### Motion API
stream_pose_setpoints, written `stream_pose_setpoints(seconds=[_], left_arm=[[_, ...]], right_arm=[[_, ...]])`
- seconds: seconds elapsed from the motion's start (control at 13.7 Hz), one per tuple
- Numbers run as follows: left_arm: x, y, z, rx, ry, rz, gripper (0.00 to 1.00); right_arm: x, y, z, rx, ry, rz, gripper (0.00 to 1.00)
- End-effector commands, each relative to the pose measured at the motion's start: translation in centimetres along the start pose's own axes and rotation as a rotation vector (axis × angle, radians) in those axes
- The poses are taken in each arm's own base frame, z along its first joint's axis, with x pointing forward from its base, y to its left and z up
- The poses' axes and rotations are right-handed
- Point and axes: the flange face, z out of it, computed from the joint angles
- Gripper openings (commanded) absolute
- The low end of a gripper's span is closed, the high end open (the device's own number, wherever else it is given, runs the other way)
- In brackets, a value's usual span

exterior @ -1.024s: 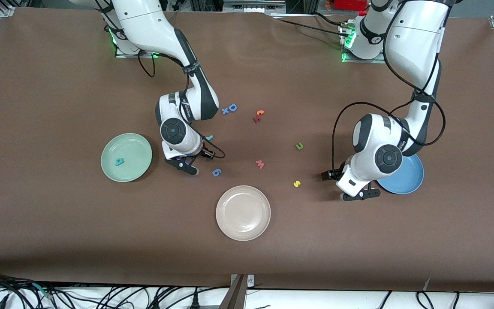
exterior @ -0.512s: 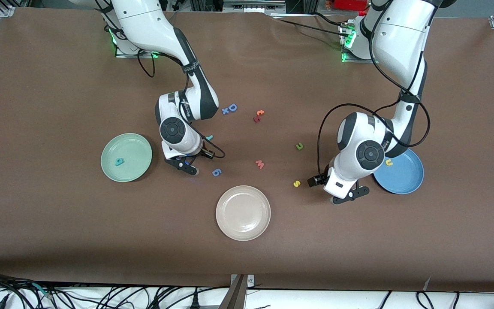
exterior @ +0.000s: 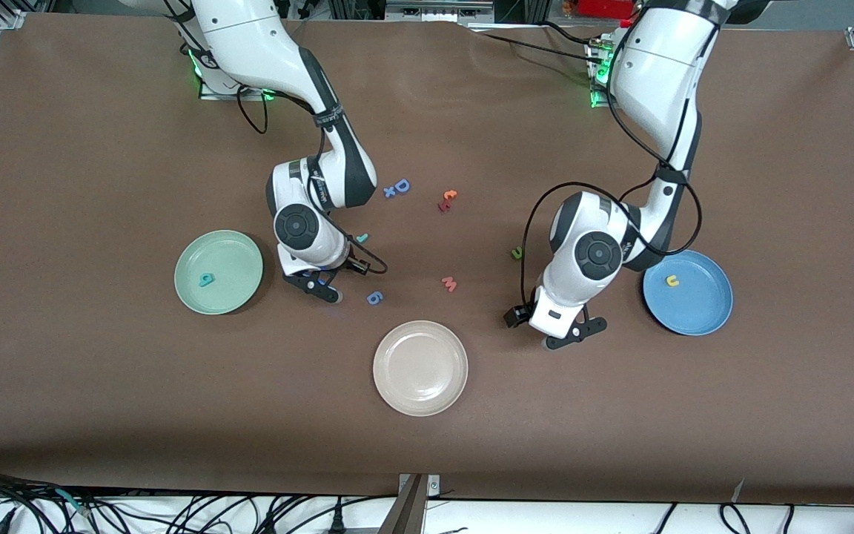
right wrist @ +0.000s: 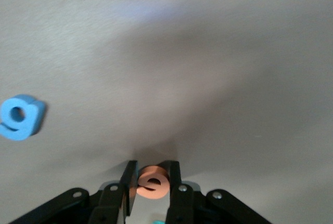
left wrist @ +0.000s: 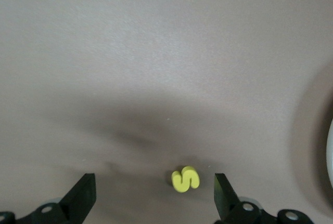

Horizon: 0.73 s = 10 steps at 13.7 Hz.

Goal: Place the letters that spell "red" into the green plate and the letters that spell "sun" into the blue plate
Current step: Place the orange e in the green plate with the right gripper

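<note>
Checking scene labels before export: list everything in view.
green plate: 1, mint, right arm's end
teal d: 1, in green plate
blue plate: 1, left arm's end
yellow u: 1, in blue plate
cream plate: 1, nearest the camera
teal r: 1, on table
olive n: 1, on table
yellow s: 1, under left gripper
orange e: 1, in right gripper
pink m: 1, mid-table
blue 6: 1, on table
blue D, blue x: touching
orange piece, red piece: side by side
right gripper: shut on orange e
left gripper: open, over yellow s
</note>
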Motion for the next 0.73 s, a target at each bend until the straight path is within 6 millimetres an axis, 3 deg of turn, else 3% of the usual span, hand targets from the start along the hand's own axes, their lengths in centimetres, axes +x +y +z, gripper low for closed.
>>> stream_pose_setpoints(seconds=[0.0, 0.15, 0.29, 0.44, 0.66], left_arm=[[-0.4, 1.0, 1.4, -0.013, 0.003, -0.031, 1.00], [-0.5, 0.9, 2.0, -0.005, 0.000, -0.046, 1.00], [-0.8, 1.1, 2.6, -0.007, 0.004, -0.044, 1.00], [-1.2, 1.4, 3.0, -0.008, 0.007, -0.052, 1.00], [-1.5, 1.6, 3.0, -0.008, 0.006, -0.073, 1.00]], right_arm=[[2.6, 4.2, -5.7, -0.009, -0.070, -0.068, 0.09], [5.8, 8.6, -7.6, -0.044, -0.109, -0.143, 0.09], [9.0, 12.6, -8.2, -0.054, -0.102, -0.211, 0.09], [12.0, 16.4, -7.5, -0.051, -0.114, -0.253, 0.09], [14.3, 18.7, -4.8, -0.077, -0.100, -0.287, 0.09]])
